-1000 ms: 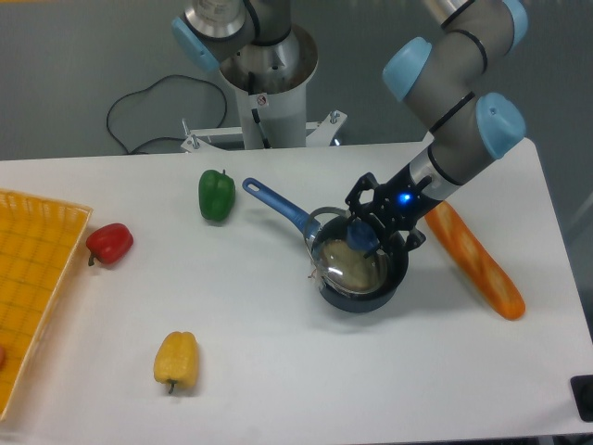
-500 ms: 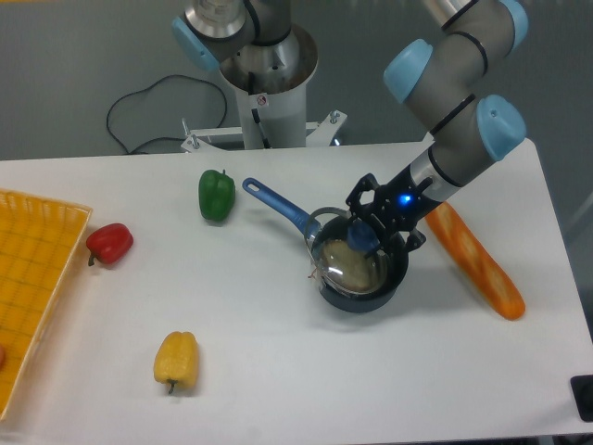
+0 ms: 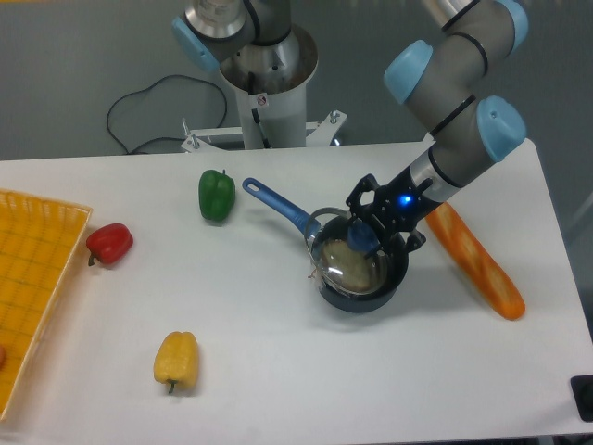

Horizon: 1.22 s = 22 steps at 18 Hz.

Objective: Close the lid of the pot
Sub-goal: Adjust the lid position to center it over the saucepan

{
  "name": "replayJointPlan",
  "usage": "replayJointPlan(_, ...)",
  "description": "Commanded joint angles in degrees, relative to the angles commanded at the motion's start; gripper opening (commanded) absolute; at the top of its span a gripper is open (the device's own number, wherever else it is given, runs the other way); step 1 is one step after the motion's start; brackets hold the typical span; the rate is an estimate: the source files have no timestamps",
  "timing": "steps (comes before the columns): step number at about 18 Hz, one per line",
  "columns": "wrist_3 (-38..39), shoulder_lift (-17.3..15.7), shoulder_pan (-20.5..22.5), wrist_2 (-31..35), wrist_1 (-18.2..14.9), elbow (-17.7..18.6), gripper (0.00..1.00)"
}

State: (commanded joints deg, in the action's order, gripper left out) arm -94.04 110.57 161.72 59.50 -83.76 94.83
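1. Gripping the blue knob, the black two-finger gripper [image 3: 363, 237] holds the round glass lid [image 3: 348, 263] tilted over the dark saucepan [image 3: 364, 278] mid-tabletop.
2. Releasing now could leave the lid cocked on the rim, judging by its tilt.

I see bright, even overhead light; soft short shadows hug the pot [image 3: 363, 278], a pale glare sits on its lid [image 3: 347, 261], focus sharp throughout.
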Motion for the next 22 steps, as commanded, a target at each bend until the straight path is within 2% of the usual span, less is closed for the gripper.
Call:
replayJointPlan(14, -0.62, 0.09, 0.0, 0.09, 0.0, 0.35, 0.61)
replayJointPlan(20, -0.62, 0.09, 0.0, 0.09, 0.09, 0.35, 0.67)
replayJointPlan(22, -0.62, 0.09, 0.09, 0.09, 0.09, 0.26, 0.73)
